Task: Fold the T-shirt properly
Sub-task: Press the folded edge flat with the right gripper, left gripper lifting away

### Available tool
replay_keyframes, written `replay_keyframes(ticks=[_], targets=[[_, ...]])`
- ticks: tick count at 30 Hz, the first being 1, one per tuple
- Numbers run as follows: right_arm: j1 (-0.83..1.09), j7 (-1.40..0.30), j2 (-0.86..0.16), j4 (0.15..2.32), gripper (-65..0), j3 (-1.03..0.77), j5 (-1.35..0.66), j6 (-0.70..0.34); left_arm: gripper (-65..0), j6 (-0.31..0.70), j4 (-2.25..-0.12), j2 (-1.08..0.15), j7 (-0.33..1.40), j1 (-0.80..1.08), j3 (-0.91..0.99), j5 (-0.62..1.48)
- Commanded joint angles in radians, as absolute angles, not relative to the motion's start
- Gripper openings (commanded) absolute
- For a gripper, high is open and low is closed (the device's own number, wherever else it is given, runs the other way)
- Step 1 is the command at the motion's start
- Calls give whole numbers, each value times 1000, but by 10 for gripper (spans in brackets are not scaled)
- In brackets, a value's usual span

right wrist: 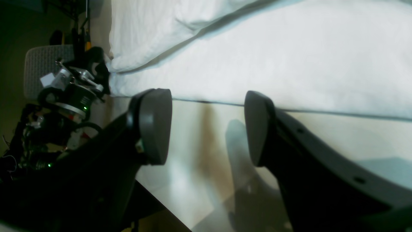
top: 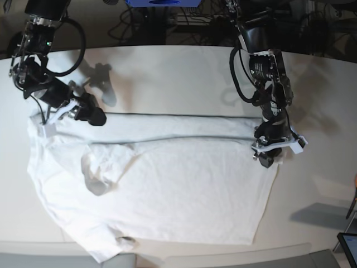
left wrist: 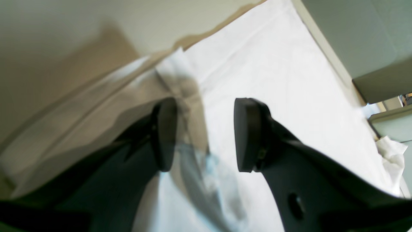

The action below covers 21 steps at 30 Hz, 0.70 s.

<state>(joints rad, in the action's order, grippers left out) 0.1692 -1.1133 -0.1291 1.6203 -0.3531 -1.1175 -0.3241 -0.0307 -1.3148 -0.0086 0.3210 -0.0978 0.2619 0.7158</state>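
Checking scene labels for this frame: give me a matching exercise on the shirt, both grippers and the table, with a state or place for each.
1 wrinkled white cotton T-shirt
2 black left gripper
3 black right gripper
4 smooth off-white tabletop

a jaws apart over white fabric
b jaws apart over bare table
c lies spread out
d carries the shirt

Pairs: 1-c, 2-a, 3-b, 4-d

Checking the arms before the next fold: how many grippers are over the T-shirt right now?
2. Left gripper over the T-shirt's hem corner; right gripper at its upper edge on the opposite side.
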Motion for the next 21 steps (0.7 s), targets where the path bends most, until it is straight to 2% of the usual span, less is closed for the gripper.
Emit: replay_keyframes(ticks=[1, 15, 21], targets=[[159, -1101, -139, 1639, -306, -355, -1141, -335, -361, -22, -1334, -13, 300, -127, 262, 725], [150, -1093, -140, 1639, -306, -265, -1139, -334, -363, -22, -1314, -45, 297, -140, 272, 722], [128, -1098, -136, 1641, -306, -246, -1144, -338, -364, -22, -1534, -58, 298, 10, 260, 716]])
